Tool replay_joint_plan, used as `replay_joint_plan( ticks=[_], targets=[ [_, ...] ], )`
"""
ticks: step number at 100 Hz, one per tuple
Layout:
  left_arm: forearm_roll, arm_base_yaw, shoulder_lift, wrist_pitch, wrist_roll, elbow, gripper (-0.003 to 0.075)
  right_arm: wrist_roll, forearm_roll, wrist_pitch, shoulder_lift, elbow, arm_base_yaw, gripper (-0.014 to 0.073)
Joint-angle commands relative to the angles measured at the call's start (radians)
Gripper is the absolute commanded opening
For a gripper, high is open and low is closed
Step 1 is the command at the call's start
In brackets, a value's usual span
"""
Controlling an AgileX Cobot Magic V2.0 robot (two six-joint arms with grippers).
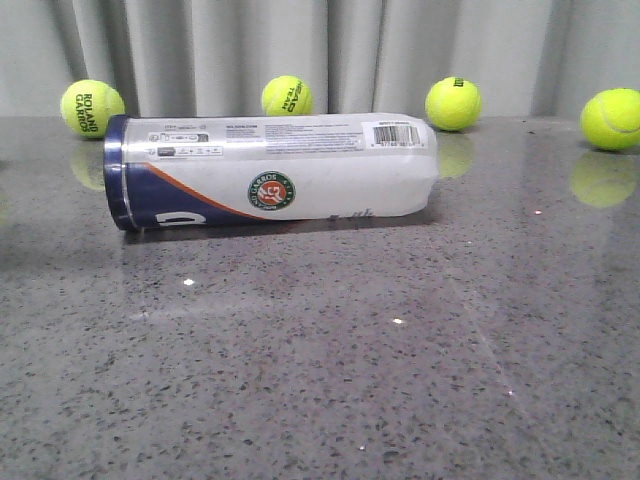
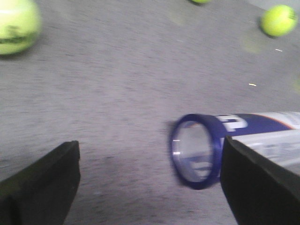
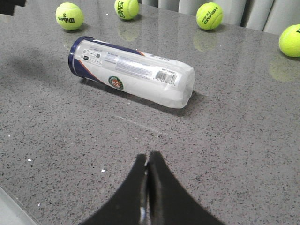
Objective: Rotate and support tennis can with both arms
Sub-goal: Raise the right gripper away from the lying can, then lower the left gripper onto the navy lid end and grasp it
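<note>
The tennis can (image 1: 280, 170) lies on its side on the grey speckled table, navy rim to the left and clear end to the right, logo facing front. Neither gripper shows in the front view. In the left wrist view my left gripper (image 2: 149, 145) is open wide. The can's navy rim end (image 2: 197, 150) is still ahead of the fingertips, with no contact visible; the view is blurred. My right gripper (image 3: 148, 154) is shut, fingertips together and holding nothing. It hangs over bare table, well short of the can (image 3: 131, 70).
Several yellow-green tennis balls stand along the back of the table (image 1: 300, 380) in front of a grey curtain (image 1: 330, 50): one (image 1: 92, 107) behind the can's rim end, one (image 1: 287, 96) behind its middle, another (image 1: 453, 103) by its clear end. A table edge (image 3: 9, 206) shows near the right gripper.
</note>
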State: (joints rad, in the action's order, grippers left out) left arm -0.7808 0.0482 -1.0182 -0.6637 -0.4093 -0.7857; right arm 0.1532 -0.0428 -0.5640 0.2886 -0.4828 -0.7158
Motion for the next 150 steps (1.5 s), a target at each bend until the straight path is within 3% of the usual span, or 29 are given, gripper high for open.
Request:
replay_joint_plan(
  ticks=[1, 24, 59, 99, 122, 132, 150],
  targets=[
    [-0.208, -0.001, -0.053, -0.041, -0.128, -0.061, 0.0582, 0.000, -0.011, 0.079, 0.008, -0.025, 0.006, -0.0058],
    [-0.462, -0.001, -0.210, -0.185, -0.303, -0.074, 0.0581, 0.000, -0.011, 0.079, 0.008, -0.025, 0.006, -0.0058],
    [-0.679, -0.002, -0.421, -0.373, -0.455, -0.076, 0.0575, 0.000, -0.011, 0.079, 0.008, -0.025, 0.006, -0.0058],
    [-0.722, -0.145, -0.534, -0.384, -0.497, -0.141, 0.0572, 0.000, -0.011, 0.079, 0.008, -0.025, 0.006, -0.0058],
    [-0.766, -0.162, -0.594, -0.441, -0.497, -0.158, 0.0563, 0.000, -0.011, 0.079, 0.008, -0.025, 0.006, -0.0058],
    [-0.766, -0.162, -0.610, -0.459, -0.497, -0.158, 0.0505, 0.000, -0.011, 0.079, 0.008, -0.025, 0.006, -0.0058],
    [-0.768, -0.162, -0.610, -0.461, -0.497, -0.158, 0.0307, 0.000, -0.011, 0.079, 0.008, -0.025, 0.006, -0.0058]
  ],
)
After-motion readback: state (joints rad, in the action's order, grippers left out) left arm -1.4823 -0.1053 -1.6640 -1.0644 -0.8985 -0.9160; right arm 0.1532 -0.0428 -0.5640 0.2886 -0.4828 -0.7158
